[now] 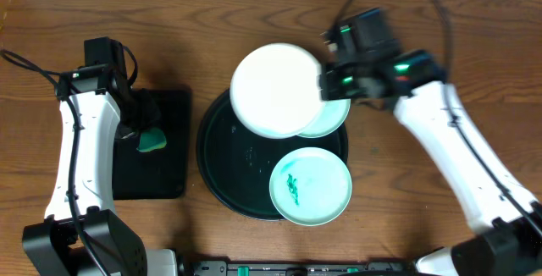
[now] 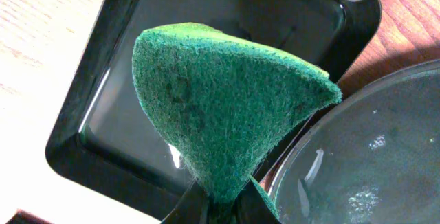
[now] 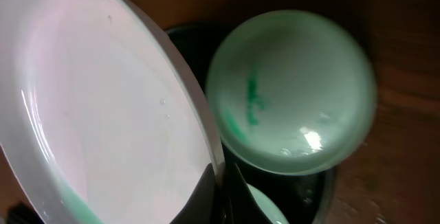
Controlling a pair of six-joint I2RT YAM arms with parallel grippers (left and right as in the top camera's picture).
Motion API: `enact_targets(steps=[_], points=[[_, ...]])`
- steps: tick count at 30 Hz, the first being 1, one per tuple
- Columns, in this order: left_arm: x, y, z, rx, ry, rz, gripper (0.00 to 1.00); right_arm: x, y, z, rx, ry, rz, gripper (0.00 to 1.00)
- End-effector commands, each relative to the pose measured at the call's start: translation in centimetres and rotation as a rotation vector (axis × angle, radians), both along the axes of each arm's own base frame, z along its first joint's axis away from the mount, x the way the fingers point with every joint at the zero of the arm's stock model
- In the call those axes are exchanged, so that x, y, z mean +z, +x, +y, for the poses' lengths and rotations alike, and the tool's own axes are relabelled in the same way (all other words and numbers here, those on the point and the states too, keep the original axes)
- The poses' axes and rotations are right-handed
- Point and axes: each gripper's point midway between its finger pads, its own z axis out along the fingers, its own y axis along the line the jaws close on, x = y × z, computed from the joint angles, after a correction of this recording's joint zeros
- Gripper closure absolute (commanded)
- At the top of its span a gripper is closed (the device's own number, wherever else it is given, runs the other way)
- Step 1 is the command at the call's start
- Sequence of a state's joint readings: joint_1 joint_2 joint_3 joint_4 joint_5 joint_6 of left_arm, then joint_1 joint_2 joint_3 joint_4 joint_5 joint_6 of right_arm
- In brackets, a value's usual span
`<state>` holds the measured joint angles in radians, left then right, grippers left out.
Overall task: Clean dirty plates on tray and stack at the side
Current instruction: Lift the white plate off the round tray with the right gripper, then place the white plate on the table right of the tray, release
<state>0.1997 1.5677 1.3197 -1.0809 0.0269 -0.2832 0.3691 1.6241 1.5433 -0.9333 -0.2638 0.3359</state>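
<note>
The right gripper (image 1: 325,81) is clamping the rim of the white plate (image 1: 273,88), holding it above the back of the round black tray (image 1: 222,162). 2 more plates are lying on that tray. A turquoise plate (image 1: 332,117) is sitting partly hidden under the white one, and a second turquoise plate (image 1: 311,185), smeared green, is resting at the front edge. The left gripper (image 2: 220,209) is pinching a folded green sponge (image 2: 220,107) over the small rectangular black tray (image 2: 103,114).
</note>
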Motion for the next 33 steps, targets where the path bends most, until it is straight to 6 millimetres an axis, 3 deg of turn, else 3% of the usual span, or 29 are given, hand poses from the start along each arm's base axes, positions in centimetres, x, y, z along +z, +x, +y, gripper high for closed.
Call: enact_targets(steps=[1,5,8,10,12,18,24,29,33], points=[[0.1,0.2,0.1,-0.017,0.004,0.001,0.93,2.6,0.0,-3.8,-0.108,0.058,-0.015,0.99],[0.1,0.2,0.1,-0.017,0.004,0.001,0.93,2.5,-0.8,-9.6,-0.257,0.021,0.046,0.99],[0.1,0.2,0.1,-0.017,0.004,0.001,0.93,0.5,-2.3,-14.9,-0.398,-0.117,0.137,0.99],[0.1,0.2,0.1,-0.017,0.004,0.001,0.93,-0.9,-3.3,-17.6,-0.467,-0.207,0.19,0.99],[0.1,0.2,0.1,-0.017,0.004,0.001,0.93,-2.4,-4.1,-19.2,-0.504,-0.249,0.234,0.99],[0.1,0.2,0.1,-0.019,0.004,0.001,0.93,-7.7,-6.0,-22.0,-0.577,-0.29,0.333,0.99],[0.1,0.2,0.1,-0.019,0.004,0.001,0.93,-10.8,-6.6,-25.0,-0.585,-0.297,0.327,0.99],[0.1,0.3,0.1,-0.019,0.005,-0.002,0.93,-12.8,-5.6,-24.1,-0.482,-0.242,0.264,0.99],[0.1,0.4,0.1,-0.019,0.006,-0.006,0.93,-14.8,-6.2,-24.0,-0.481,-0.242,0.271,0.98]])
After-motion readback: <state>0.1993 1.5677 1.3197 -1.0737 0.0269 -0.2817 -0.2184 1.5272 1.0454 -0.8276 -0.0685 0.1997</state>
